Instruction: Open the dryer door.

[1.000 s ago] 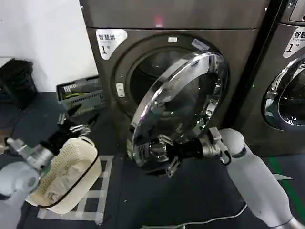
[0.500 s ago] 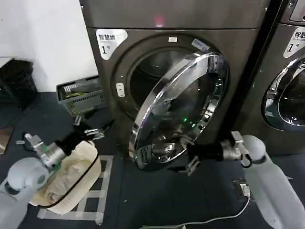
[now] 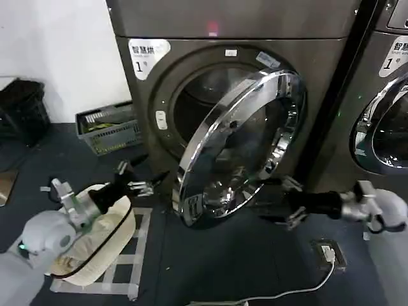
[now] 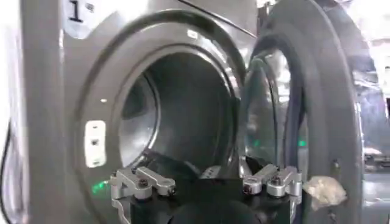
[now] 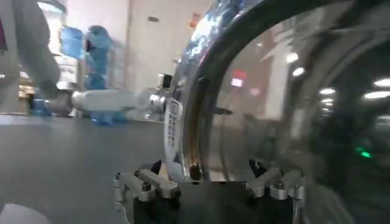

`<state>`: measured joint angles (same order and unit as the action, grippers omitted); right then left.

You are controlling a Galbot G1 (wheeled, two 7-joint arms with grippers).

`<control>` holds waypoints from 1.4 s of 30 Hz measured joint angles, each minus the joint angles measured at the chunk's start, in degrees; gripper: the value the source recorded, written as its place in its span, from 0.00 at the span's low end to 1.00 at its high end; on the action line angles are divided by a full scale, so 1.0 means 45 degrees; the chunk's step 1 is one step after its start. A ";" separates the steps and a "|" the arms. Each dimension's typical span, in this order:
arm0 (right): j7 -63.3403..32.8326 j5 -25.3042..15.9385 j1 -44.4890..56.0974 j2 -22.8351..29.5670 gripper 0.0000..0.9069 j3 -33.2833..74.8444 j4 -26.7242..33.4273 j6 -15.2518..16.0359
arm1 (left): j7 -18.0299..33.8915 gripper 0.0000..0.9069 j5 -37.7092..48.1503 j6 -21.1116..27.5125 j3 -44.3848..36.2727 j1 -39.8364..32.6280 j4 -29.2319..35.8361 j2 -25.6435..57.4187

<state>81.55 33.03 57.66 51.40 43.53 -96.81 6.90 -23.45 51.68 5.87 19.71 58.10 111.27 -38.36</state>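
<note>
A white sticker [image 3: 149, 56] is showing a large "1" under a line of Chinese characters too small to read, and it is sitting on the dryer's front panel, up and to the left of the drum opening. A like sticker [image 3: 395, 56] with a "1" is sitting on the neighbouring machine at the right edge. In the left wrist view the same "1" [image 4: 77, 10] is showing on the dryer front.

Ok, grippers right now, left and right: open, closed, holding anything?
Left gripper: open, empty, in front of the dryer door's opening.
Right gripper: open, holding nothing, just beside the door's lower rim.
</note>
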 joint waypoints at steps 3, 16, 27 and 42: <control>-0.0094 0.0020 0.0587 -0.0205 1.00 0.0815 -0.0058 -0.0073 | -0.0125 1.00 -0.0010 -0.0015 -0.0337 -0.0223 0.0012 0.0063; -0.1717 0.0047 0.2007 -0.0391 1.00 0.3128 -0.0316 -0.0071 | -0.1171 1.00 0.0669 0.0088 -0.1251 -0.0432 0.0646 0.0489; -0.1900 0.0325 0.2502 -0.0160 1.00 0.4135 -0.0533 -0.0040 | -0.1732 1.00 0.1396 0.0345 -0.1477 -0.0198 0.1397 0.0737; -0.2514 0.0884 0.3263 0.0115 1.00 0.6781 -0.0934 0.0055 | -0.1458 1.00 0.1709 0.0226 -0.3566 -0.1474 0.1744 0.0927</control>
<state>70.24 37.01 72.34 51.92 74.04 -101.01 7.15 -30.01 59.37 6.89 3.66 51.46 119.12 -34.19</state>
